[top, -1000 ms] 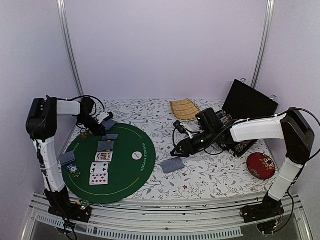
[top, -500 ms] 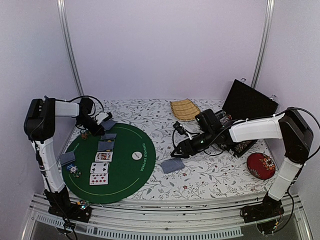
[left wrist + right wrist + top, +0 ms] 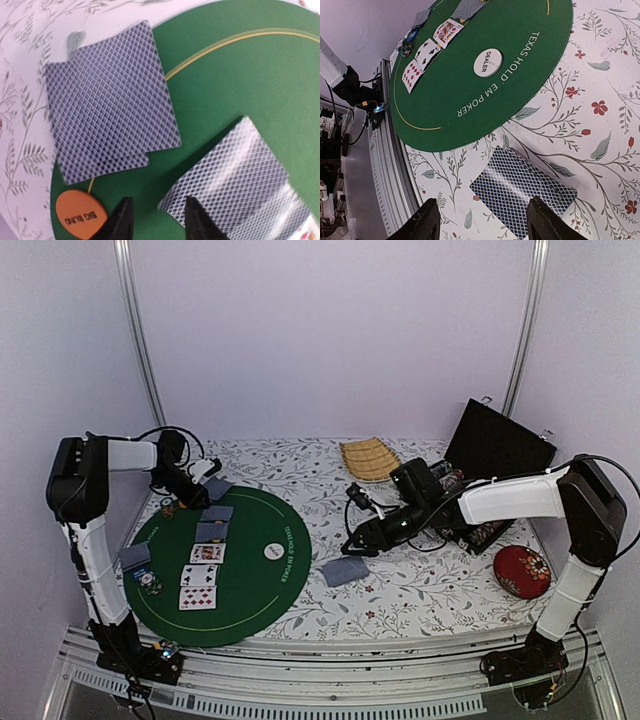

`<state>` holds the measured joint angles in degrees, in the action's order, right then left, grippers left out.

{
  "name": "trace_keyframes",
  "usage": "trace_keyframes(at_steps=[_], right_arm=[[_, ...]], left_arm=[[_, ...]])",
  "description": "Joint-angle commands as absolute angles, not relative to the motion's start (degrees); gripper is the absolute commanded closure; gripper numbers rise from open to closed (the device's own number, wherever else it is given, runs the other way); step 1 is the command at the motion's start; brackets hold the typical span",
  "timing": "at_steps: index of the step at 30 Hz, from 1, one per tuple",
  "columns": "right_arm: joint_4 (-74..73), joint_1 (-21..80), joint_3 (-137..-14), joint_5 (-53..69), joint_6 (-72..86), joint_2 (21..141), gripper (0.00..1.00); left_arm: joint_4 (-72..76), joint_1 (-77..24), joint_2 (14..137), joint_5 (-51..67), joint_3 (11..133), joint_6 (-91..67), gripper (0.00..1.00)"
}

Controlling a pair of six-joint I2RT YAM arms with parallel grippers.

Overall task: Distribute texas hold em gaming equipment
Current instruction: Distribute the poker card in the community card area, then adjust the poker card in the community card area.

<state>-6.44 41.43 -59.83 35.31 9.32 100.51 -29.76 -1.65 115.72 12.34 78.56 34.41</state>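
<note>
A round green poker mat (image 3: 250, 585) lies at the left. Three face-up cards (image 3: 200, 575) lie in a column on it, with face-down grey-blue cards (image 3: 213, 531) beyond them. My left gripper (image 3: 196, 496) is open and empty, low over the mat's far edge. In the left wrist view it (image 3: 157, 222) hangs between a pair of overlapped face-down cards (image 3: 107, 100), another face-down card (image 3: 240, 185) and an orange BIG BLIND token (image 3: 80, 216). My right gripper (image 3: 355, 540) is open and empty, above a face-down deck (image 3: 522, 192) on the cloth. A white DEALER button (image 3: 487, 62) lies on the mat.
A ribbed tan tray (image 3: 368, 458) is at the back centre. An open black case (image 3: 495, 450) stands at the back right, and a red round cushion (image 3: 521, 571) lies at the right. A face-down card (image 3: 134, 556) and a few tokens (image 3: 148, 581) lie at the mat's left edge.
My left gripper has barely moved. My right gripper has barely moved.
</note>
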Motion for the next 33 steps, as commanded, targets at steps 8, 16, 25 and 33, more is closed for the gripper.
trace_keyframes(at_steps=[8, 16, 25, 33], right_arm=[[-3.06, 41.05, -58.42, 36.64, 10.49, 100.65, 0.38], [-3.62, 41.09, -59.16, 37.58, 9.31, 101.91, 0.38], [-5.54, 41.07, -59.38, 37.44, 6.39, 102.1, 0.38], [-5.45, 41.05, -59.38, 37.14, 6.33, 102.82, 0.38]], left_arm=[[-36.64, -1.98, 105.03, 12.32, 79.89, 19.91, 0.5], [-29.47, -1.23, 97.48, 15.21, 64.26, -4.5, 0.35], [-22.25, -1.65, 97.31, 11.63, 54.8, -12.04, 0.44], [-17.13, -2.39, 101.53, 13.67, 55.38, -11.63, 0.52]])
